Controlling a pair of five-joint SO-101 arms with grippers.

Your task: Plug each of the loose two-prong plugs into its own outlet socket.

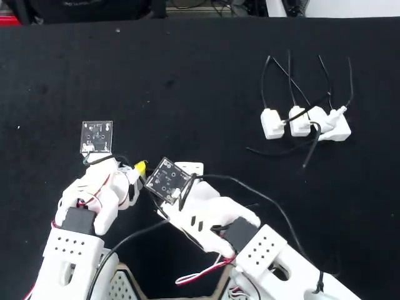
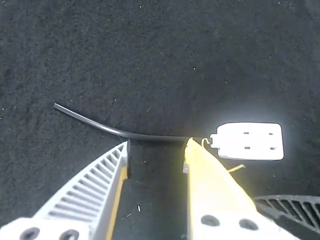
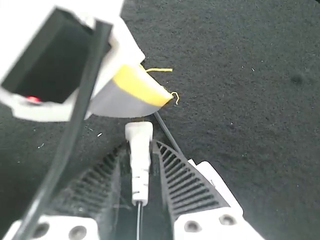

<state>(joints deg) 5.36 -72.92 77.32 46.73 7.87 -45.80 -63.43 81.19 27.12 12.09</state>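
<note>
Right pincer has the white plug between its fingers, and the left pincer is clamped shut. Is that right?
Not quite. The left pincer is open, not shut: the left wrist view shows its fingers well apart, with a black cord running past their tips. The rest holds: the right pincer has the white plug between its fingers.

You're at a robotics lab bench. The table (image 1: 187,69) is covered edge to edge in black felt-like cloth. On it sit two white plastic arms with exposed red, white and black wiring, the left arm (image 1: 81,215) and the right arm (image 1: 250,237), each beside a small bare square circuit board (image 1: 97,136). A cluster of white plastic outlet sockets (image 1: 273,124) lies loose as a test piece. Dark cables (image 1: 206,7) trail past the table's far edge.
</note>
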